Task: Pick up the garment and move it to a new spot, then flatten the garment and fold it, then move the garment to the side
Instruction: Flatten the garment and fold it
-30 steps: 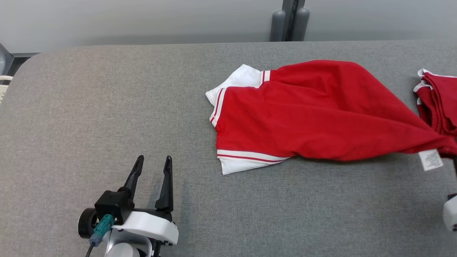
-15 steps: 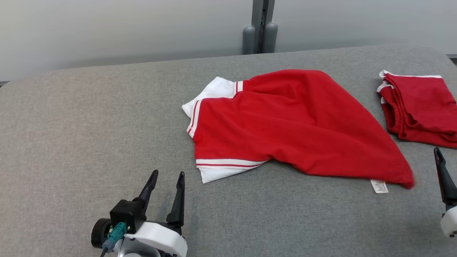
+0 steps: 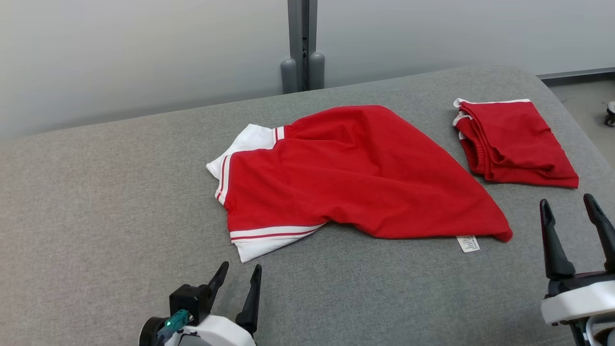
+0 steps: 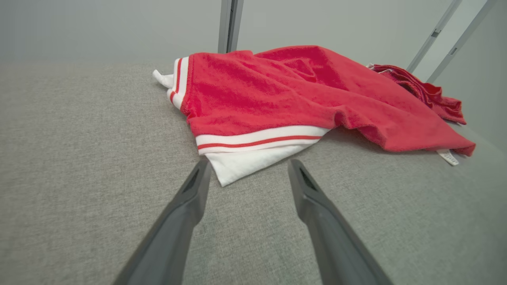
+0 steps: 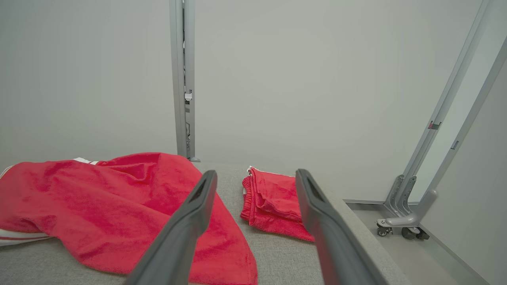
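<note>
1. The grey fabric-covered table [image 3: 96, 216] runs across the head view, with a grey upright post [image 3: 302, 43] behind its far edge.
2. The left gripper [image 3: 241, 265] is at the table's near edge. Its two dark fingers are spread wide and hold nothing. In the left wrist view its tips [image 4: 248, 163] frame the corner of the shirt's near white sleeve [image 4: 245, 160] just ahead, without touching it.
3. The garment, a red shirt [image 3: 360, 178] with white sleeves and red-striped bands, lies loosely spread and rumpled in the middle of the table. Its sleeves are towards the left, and its body narrows to a point at the right.
4. A white care label [image 3: 467, 243] sticks out on the table at the near edge of that point.
5. A second red garment [image 3: 514, 144], folded, lies near the far right corner, apart from the shirt.
6. The right gripper [image 3: 566, 199] is at the lower right, fingers wide apart and empty. It is near the shirt's pointed end but clear of it. In the right wrist view its tips [image 5: 256, 171] frame the folded garment [image 5: 277, 202].
</note>
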